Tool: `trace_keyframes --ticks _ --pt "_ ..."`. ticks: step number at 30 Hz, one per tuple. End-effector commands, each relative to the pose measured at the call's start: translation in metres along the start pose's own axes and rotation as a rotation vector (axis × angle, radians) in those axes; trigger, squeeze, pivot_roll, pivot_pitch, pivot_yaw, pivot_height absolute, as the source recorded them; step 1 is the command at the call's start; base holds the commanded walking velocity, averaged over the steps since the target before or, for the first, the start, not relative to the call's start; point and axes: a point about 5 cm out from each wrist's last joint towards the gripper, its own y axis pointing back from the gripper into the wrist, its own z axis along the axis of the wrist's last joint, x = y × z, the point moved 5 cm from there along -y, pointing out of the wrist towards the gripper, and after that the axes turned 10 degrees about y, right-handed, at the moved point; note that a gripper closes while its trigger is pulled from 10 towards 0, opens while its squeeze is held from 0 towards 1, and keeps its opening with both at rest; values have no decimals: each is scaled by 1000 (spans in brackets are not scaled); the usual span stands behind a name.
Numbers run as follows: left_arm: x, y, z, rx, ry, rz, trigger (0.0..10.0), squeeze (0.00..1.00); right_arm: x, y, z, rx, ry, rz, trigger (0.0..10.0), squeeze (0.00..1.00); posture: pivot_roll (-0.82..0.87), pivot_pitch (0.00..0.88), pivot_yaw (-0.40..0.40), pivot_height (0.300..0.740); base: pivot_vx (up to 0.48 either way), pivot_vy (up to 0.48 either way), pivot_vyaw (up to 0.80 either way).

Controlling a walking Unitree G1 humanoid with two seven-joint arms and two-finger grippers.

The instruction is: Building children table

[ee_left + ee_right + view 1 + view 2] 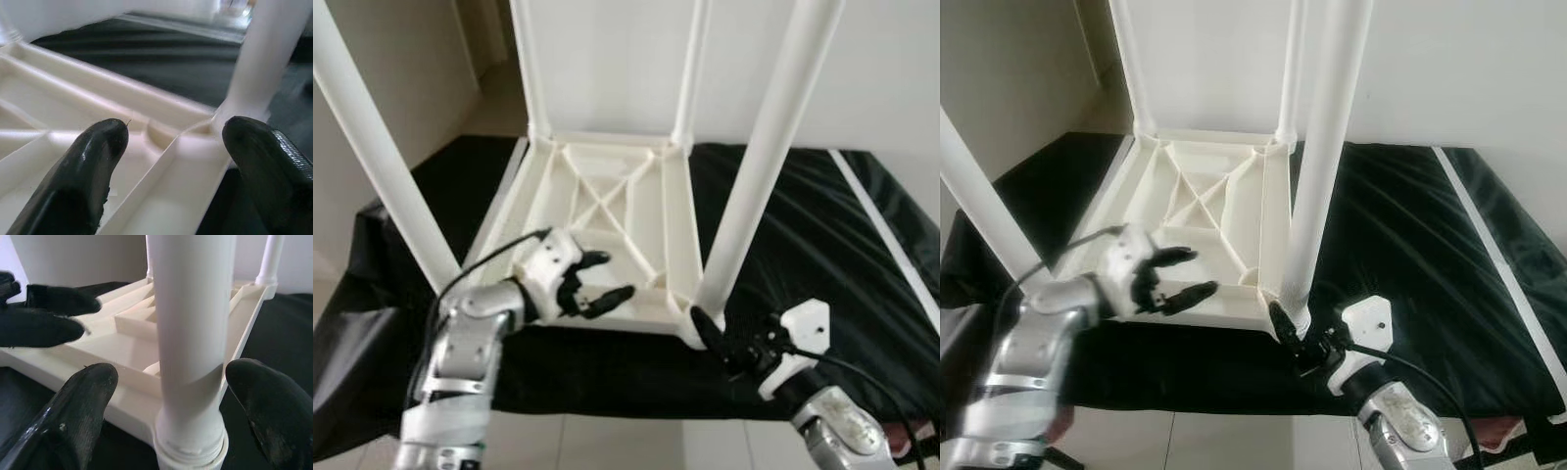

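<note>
A home room: tiled floor (pixel 607 441), plain white walls (pixel 891 69).

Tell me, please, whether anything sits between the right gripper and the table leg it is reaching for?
Nothing visible does. The right gripper is open with its fingers either side of the near-right table leg, just above the socket in the upturned tabletop.

table (pixel 607 196): white | cloth (pixel 822 245): black, perhaps white-edged | tool fingers (pixel 88 166): black

Silver arms, black-fingered white hands
</note>
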Motion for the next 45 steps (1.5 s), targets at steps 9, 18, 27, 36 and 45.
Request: trace_keyframes --ticks 9,18,27,36,45 --pt "48 8 12 -144 0 547 10000 0 -6 0 -2 2 -14 -24 10000 0 -32 0 2 740 0 0 0" --pt "63 24 4 -166 48 699 10000 0 -16 25 -18 31 18 -112 10000 0 -38 0 10 740 0 0 0" --pt "64 29 -7 -146 67 691 10000 0 -30 40 -26 50 13 -237 10000 0 -47 0 25 740 0 0 0" --pt "58 25 -17 -122 78 671 10000 0 -56 42 -34 55 11 -431 10000 0 -44 0 27 740 0 0 0" --pt "53 24 -25 -109 102 668 10000 0 -69 32 -37 40 9 -583 10000 0 -40 0 21 740 0 0 0"
